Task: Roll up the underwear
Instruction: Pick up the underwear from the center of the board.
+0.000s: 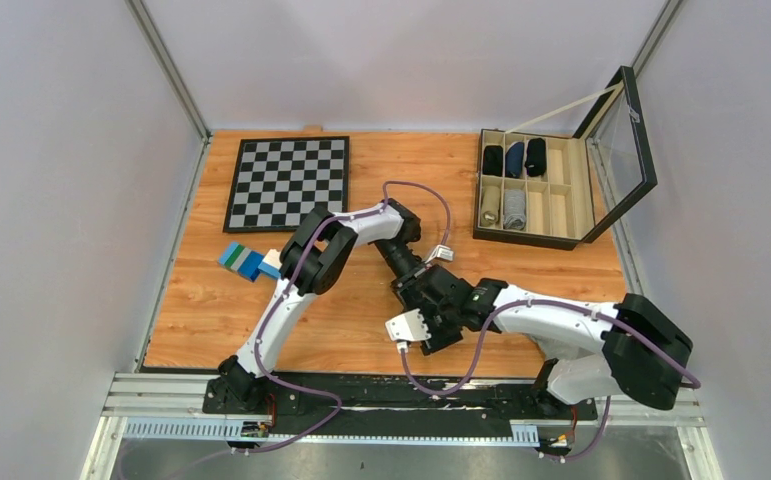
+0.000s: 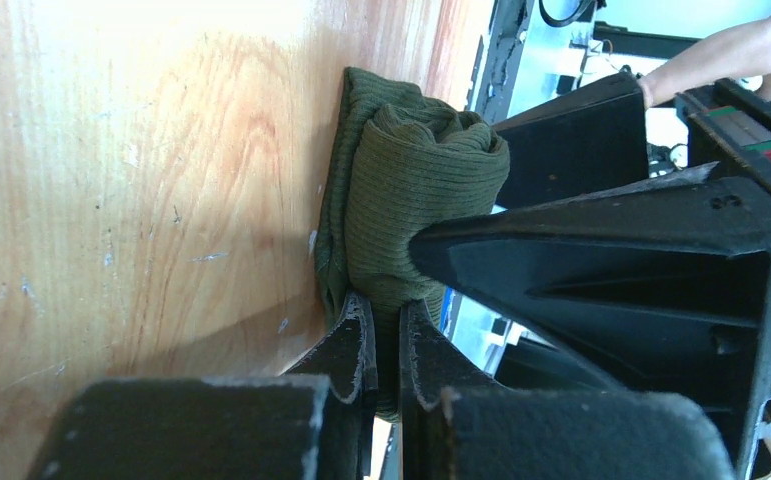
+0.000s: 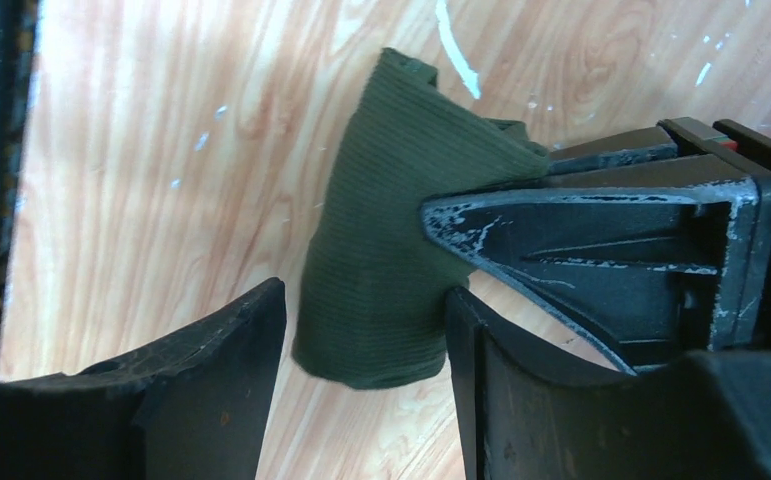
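The dark green ribbed underwear [image 2: 401,190] lies partly rolled on the wooden table near its front middle. My left gripper [image 2: 386,315] is shut on one end of the roll, with fabric pinched between its fingers. In the right wrist view the roll [image 3: 391,250] hangs between the jaws of my right gripper [image 3: 366,310], which is open. Its right finger [image 3: 501,380] touches the roll and its left finger [image 3: 211,370] stands apart from it. In the top view both grippers meet, left [image 1: 416,278] and right [image 1: 433,303], and hide the underwear.
A chessboard [image 1: 286,182] lies at the back left. An open organizer box [image 1: 536,228] with several rolled items stands at the back right, its lid [image 1: 623,150] raised. Blue and green blocks [image 1: 244,261] sit by the left arm's elbow.
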Robot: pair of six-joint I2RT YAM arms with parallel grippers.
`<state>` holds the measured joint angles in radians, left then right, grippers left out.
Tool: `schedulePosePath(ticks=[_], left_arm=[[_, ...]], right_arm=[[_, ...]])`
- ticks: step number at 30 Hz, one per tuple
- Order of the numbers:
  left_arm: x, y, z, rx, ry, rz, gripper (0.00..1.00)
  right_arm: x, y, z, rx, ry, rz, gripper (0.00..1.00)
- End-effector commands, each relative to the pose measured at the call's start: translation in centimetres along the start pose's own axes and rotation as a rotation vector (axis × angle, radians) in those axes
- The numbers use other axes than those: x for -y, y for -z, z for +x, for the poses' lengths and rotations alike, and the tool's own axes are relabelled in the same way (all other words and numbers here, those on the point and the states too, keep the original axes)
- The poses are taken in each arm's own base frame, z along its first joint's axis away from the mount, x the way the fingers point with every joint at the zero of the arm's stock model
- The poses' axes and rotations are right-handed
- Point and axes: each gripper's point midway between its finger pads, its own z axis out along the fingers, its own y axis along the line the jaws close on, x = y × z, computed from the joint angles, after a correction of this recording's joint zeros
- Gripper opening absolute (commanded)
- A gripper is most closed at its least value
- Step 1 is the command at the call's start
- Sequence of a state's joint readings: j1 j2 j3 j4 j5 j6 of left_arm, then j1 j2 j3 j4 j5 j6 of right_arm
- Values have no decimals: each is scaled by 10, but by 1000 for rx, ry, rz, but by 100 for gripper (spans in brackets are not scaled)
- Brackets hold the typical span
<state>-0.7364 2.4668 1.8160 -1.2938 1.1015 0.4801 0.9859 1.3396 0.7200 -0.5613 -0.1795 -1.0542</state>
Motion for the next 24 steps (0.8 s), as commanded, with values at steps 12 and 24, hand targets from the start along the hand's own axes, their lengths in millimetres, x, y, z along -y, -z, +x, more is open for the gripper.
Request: schedulePosePath(ticks=[12, 24], left_arm=[[-40, 73, -10, 1, -132, -342, 53], [43, 276, 26, 421, -119, -1096, 100]], right_arm=[[8, -34, 13, -71, -155, 74, 0], [77, 62, 20, 199, -623, 90, 0]])
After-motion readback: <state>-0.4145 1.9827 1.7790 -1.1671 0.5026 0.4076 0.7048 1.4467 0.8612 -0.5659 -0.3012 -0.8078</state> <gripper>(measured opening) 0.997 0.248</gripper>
